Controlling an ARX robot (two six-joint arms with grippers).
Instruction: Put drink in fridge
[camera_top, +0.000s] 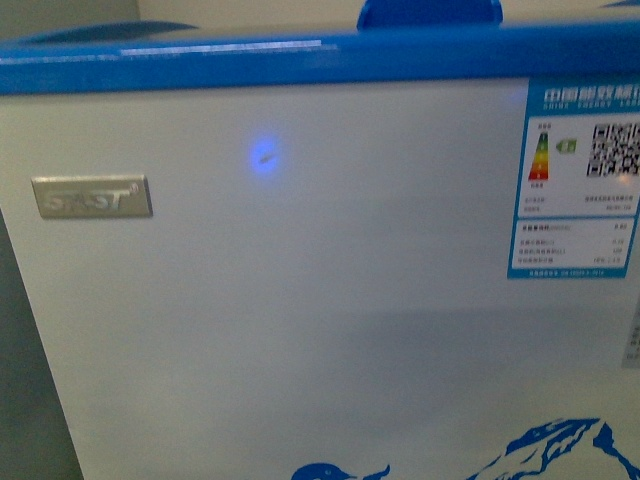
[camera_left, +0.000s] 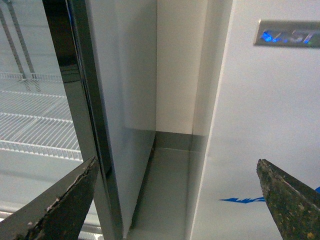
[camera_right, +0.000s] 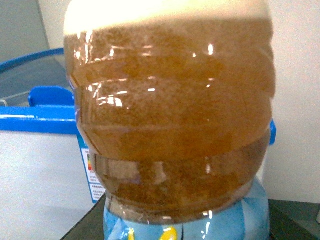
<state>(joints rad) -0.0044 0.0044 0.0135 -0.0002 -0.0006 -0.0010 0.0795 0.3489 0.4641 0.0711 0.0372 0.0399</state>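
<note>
Holding stage: drink (camera_right: 170, 125) fills right wrist view, near fridge (camera_top: 300, 300) rim (camera_top: 300, 55), not yet inside. Judged clamped on drink: right gripper (camera_right: 182, 227), fingers mostly hidden. Spread wide, empty: left gripper (camera_left: 176, 164). Remaining: lift over rim, lower in, release

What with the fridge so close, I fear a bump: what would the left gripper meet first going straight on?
Likely the fridge's white front beside the gap, where the open left gripper's right-hand finger aims, though depth is unclear.
</note>
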